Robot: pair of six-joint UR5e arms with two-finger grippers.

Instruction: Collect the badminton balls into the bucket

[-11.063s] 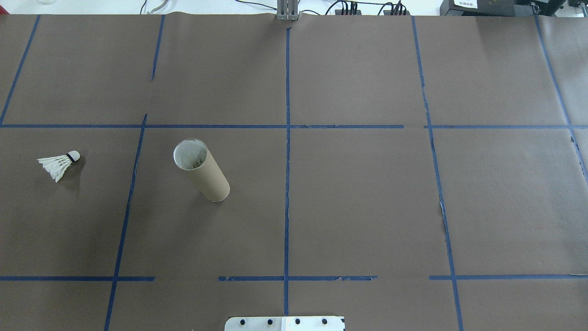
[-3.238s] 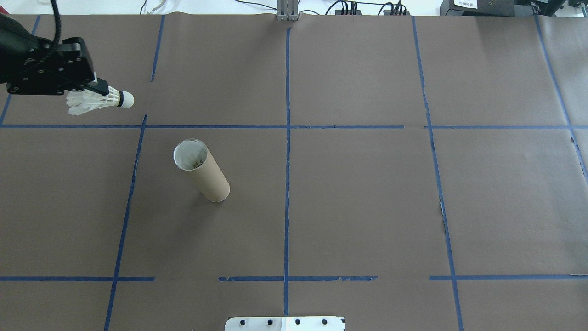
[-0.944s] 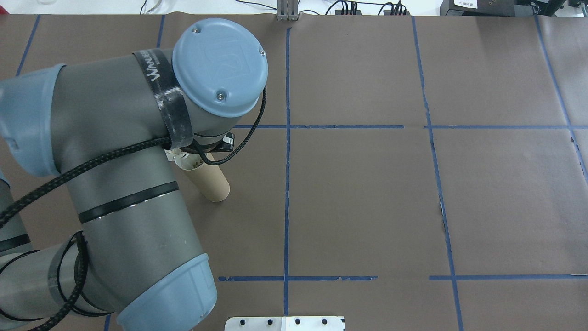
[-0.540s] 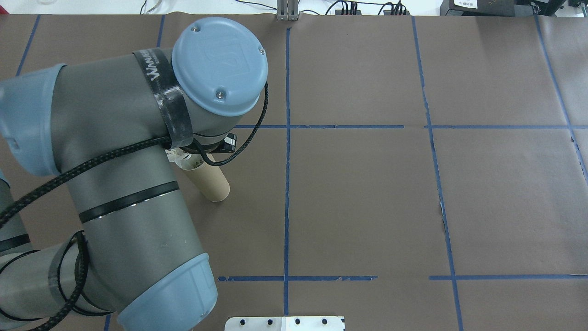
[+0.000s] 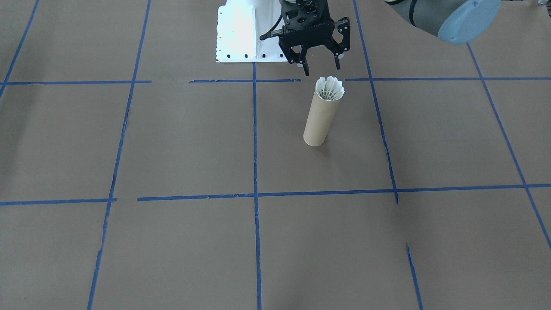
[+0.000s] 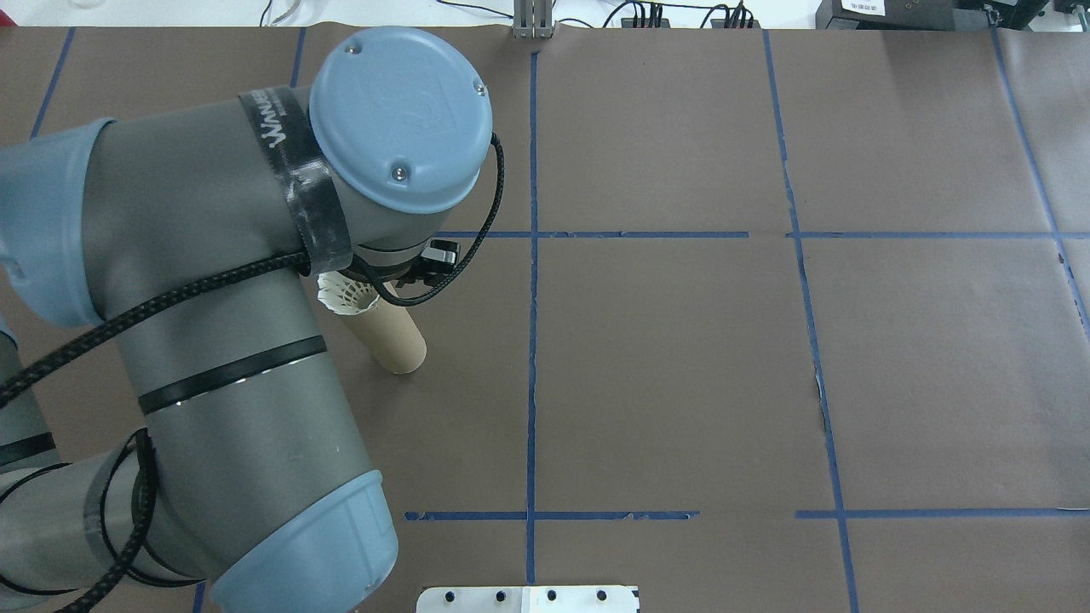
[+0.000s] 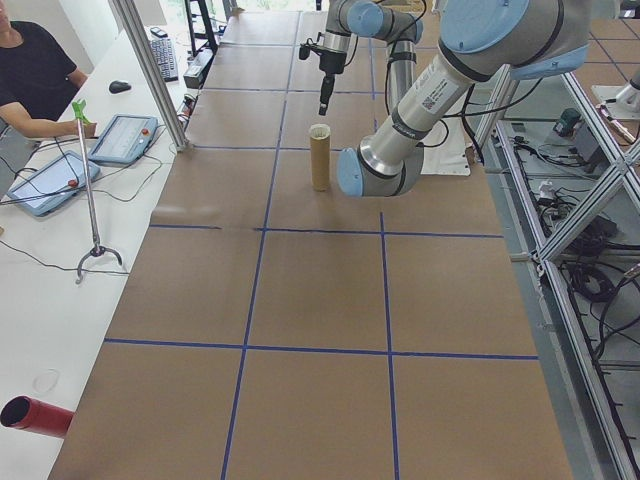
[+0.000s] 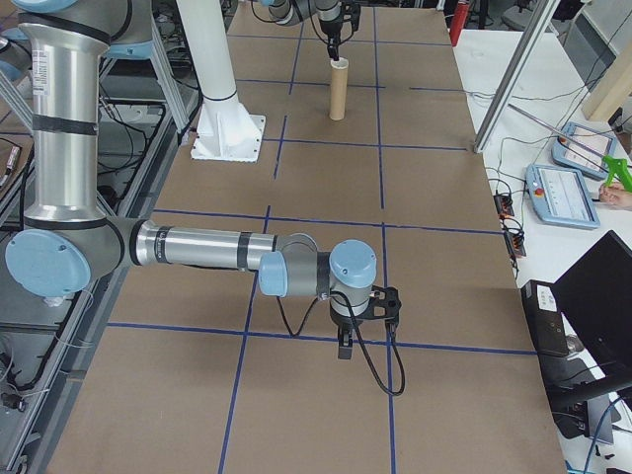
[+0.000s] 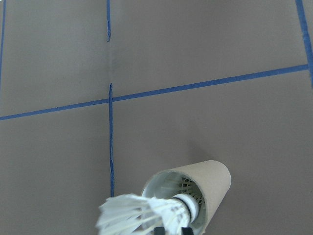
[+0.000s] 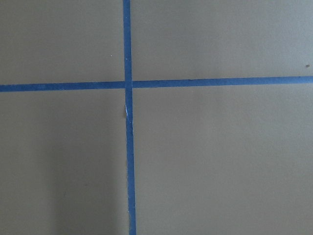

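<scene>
The brown cardboard tube (image 5: pixel 317 120) stands upright left of the table's middle. The white shuttlecock (image 5: pixel 329 88) sits skirt-up in its mouth, its scalloped feathers just above the rim. My left gripper (image 5: pixel 321 69) hangs directly above it, open, with nothing between its fingers. In the left wrist view the shuttlecock (image 9: pixel 142 215) fills the bottom edge, its cork at the tube (image 9: pixel 210 181) rim, and more feathers show deeper inside. From overhead my left arm hides most of the gripper; a black part of it shows beside the skirt (image 6: pixel 342 294) and tube (image 6: pixel 393 336). My right gripper (image 8: pixel 346 348) hangs low over bare paper; whether it is open or shut I cannot tell.
The white pedestal base (image 5: pixel 236 34) stands at the robot's side of the table. My left arm's bulky elbow (image 6: pixel 221 358) overhangs the table's left half. A person (image 7: pixel 30 70) sits at a side table with tablets. Blue tape lines grid the brown paper.
The shuttlecock went from the table's left into my left gripper and over to the tube. In the last second the wrist shifted slightly and the white skirt came into view at the tube's mouth.
</scene>
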